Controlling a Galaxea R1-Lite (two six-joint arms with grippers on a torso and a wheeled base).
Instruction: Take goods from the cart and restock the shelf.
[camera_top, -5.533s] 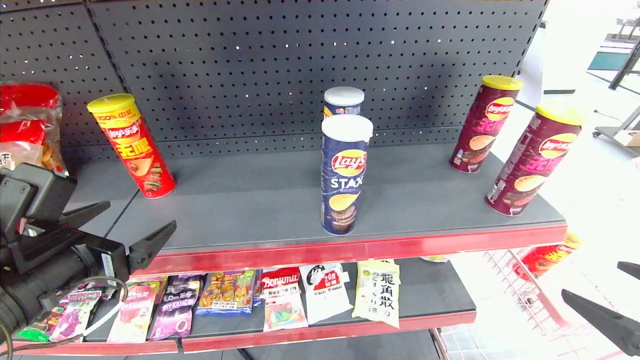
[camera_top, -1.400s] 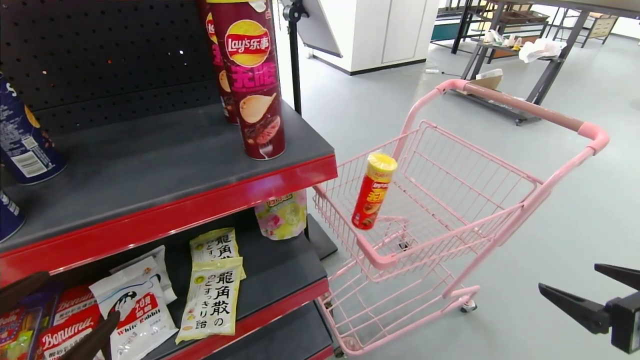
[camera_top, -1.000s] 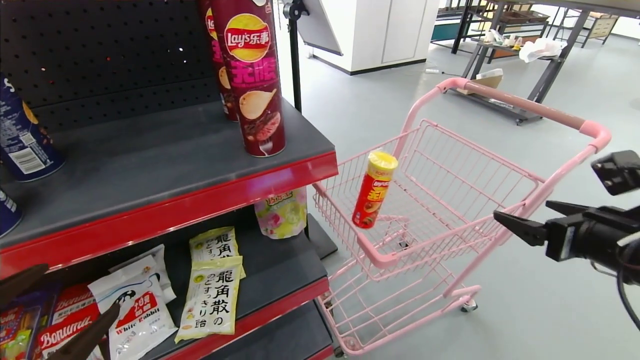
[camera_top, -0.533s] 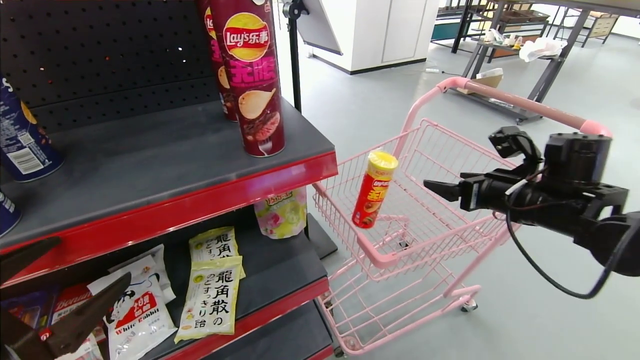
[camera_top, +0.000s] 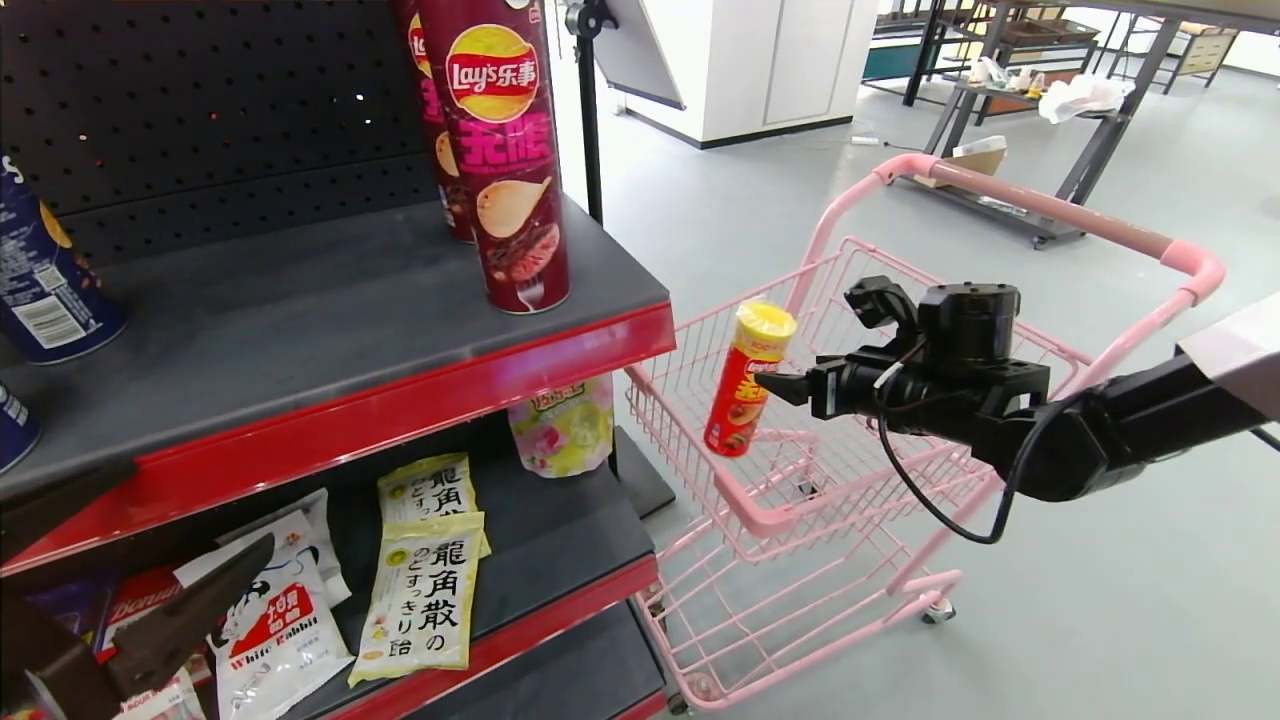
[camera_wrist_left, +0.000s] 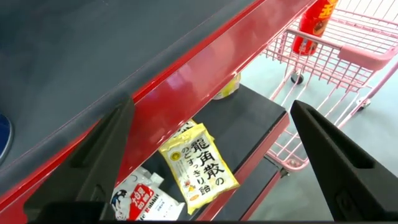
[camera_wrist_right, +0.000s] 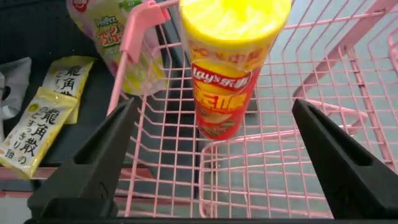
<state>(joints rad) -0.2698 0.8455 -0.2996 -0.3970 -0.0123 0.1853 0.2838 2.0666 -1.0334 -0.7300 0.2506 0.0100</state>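
Observation:
A red chip can with a yellow lid (camera_top: 745, 385) stands upright in the pink wire cart (camera_top: 1000, 200), near the corner closest to the shelf. My right gripper (camera_top: 775, 385) is open and level inside the cart, its tips just short of the can's middle. In the right wrist view the can (camera_wrist_right: 233, 81) sits between and beyond the spread fingers of the right gripper (camera_wrist_right: 214, 104), untouched. My left gripper (camera_top: 203, 503) is open and holds nothing, low in front of the red shelf edge (camera_wrist_left: 186, 68); the left gripper (camera_wrist_left: 211, 102) faces the lower shelf.
Two maroon chip cans (camera_top: 505, 160) stand at the upper shelf's right end (camera_top: 300, 330), blue cans (camera_top: 40, 290) at its left. Snack bags (camera_top: 425, 590) lie on the lower shelf. The cart's pink rim (camera_top: 760, 520) lies below my right gripper. Open grey floor lies to the right.
The head view turned from the shelf to the cart. My right arm came down and swept left into the cart, up to the red can. The left gripper lifted slightly.

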